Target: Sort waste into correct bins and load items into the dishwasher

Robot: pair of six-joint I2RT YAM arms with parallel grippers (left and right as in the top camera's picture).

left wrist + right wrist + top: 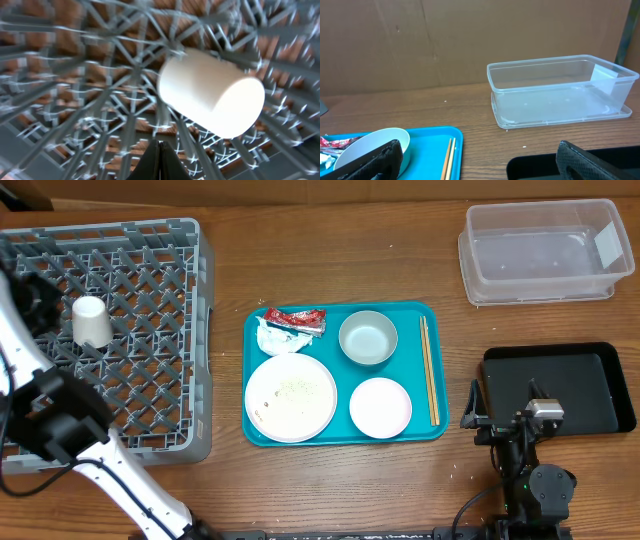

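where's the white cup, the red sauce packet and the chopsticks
white cup (92, 323), overhead view, middle of its body
red sauce packet (296, 320), overhead view, middle of the packet
chopsticks (429, 370), overhead view, midway along the sticks

Tabletop showed matt brown wood grain. Dish rack was dull grey plastic; cup smooth matt white. Tub was clear, glossy plastic. Teal tray looked smooth plastic; chopsticks bare pale wood.

white cup rests in grey rack
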